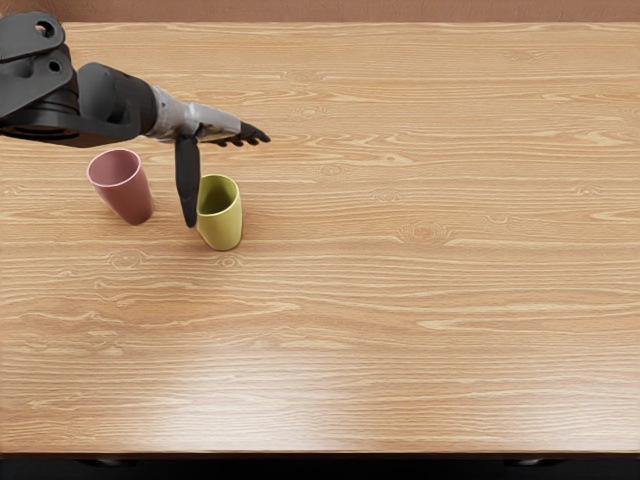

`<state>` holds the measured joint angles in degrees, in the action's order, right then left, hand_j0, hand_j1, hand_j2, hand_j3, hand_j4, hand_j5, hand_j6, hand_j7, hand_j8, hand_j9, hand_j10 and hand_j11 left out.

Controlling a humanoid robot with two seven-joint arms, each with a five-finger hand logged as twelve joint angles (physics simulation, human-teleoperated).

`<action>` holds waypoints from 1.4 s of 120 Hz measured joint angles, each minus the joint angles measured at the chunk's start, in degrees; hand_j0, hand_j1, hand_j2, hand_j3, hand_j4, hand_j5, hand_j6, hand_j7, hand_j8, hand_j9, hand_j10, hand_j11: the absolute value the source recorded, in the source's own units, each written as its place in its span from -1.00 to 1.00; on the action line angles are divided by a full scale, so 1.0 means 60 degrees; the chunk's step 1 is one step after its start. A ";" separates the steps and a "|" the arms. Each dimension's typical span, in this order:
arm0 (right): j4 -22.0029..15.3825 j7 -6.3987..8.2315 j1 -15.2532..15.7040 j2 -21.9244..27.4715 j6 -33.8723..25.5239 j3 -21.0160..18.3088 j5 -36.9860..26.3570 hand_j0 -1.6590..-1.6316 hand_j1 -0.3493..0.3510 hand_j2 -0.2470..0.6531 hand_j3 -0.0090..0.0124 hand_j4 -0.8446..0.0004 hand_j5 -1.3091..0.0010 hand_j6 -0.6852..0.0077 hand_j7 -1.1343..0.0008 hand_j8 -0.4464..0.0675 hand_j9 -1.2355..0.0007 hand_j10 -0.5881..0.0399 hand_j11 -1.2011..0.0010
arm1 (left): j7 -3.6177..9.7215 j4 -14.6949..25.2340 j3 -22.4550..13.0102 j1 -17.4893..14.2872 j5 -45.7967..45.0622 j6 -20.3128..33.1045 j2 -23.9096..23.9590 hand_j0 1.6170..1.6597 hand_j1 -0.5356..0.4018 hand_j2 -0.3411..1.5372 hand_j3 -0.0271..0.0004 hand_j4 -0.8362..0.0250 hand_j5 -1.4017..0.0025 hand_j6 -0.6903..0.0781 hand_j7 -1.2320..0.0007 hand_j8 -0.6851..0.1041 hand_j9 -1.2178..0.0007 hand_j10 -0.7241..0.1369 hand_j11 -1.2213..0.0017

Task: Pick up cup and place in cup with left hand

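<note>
standing: ylw-grn cup, pink cup

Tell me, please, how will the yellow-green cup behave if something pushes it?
The yellow-green cup is probably stiff: its rim looks evenly round. It might tip if pushed high, as it narrows toward its base.

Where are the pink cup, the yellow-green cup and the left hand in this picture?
Pink cup (130, 197): head view, on its outer side wall, below the rim.
Yellow-green cup (222, 230): head view, on its outer side wall, below the rim.
Left hand (212, 120): head view, on its pale back.
</note>
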<state>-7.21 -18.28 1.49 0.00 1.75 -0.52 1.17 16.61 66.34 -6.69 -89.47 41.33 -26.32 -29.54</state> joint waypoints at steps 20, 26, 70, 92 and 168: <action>0.0000 0.0000 0.0000 0.0000 -0.0001 0.0000 0.0002 -0.93 -1.00 -0.45 -0.16 1.00 1.00 0.98 1.00 0.74 1.00 0.87 1.00 | 0.0000 0.0009 -0.0277 0.0028 0.0759 0.0598 0.0197 0.92 0.87 -0.63 0.97 0.92 0.98 0.77 0.98 0.71 0.98 0.66 0.98; 0.0000 0.0000 0.0000 0.0000 -0.0001 0.0000 0.0000 -0.93 -1.00 -0.45 -0.16 1.00 1.00 0.98 1.00 0.74 1.00 0.87 1.00 | 0.0000 0.0011 -0.0459 0.0028 0.0842 0.0706 0.0291 0.92 0.87 -0.63 0.97 0.92 0.98 0.77 0.98 0.71 0.98 0.66 0.98; 0.0000 0.0000 0.0000 0.0000 0.0001 0.0000 0.0004 -0.93 -1.00 -0.45 -0.16 1.00 1.00 0.98 1.00 0.74 1.00 0.87 1.00 | -0.0053 0.0043 -0.1148 0.0207 0.0945 0.1220 0.0572 0.92 0.86 -0.63 0.97 0.91 0.97 0.76 0.97 0.70 0.97 0.65 0.97; 0.0000 0.0000 0.0000 0.0000 -0.0002 0.0000 0.0001 -0.93 -1.00 -0.45 -0.16 1.00 1.00 0.98 1.00 0.74 1.00 0.87 1.00 | -0.0079 0.0062 -0.1191 0.0353 0.0926 0.1664 0.0659 0.92 0.83 -0.63 0.97 0.89 0.96 0.73 0.95 0.68 0.95 0.63 0.95; 0.0000 0.0000 0.0000 0.0000 0.0001 0.0000 0.0003 -0.93 -1.00 -0.45 -0.16 1.00 1.00 0.98 1.00 0.74 1.00 0.87 1.00 | -0.0078 0.0585 -0.1732 0.0271 0.0904 0.2441 0.0366 0.92 0.51 -0.60 0.97 0.60 0.72 0.41 0.69 0.36 0.69 0.34 0.69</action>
<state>-7.21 -18.28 1.49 0.00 1.76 -0.52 1.19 16.14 69.85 -17.09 -87.84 46.76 -11.67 -27.34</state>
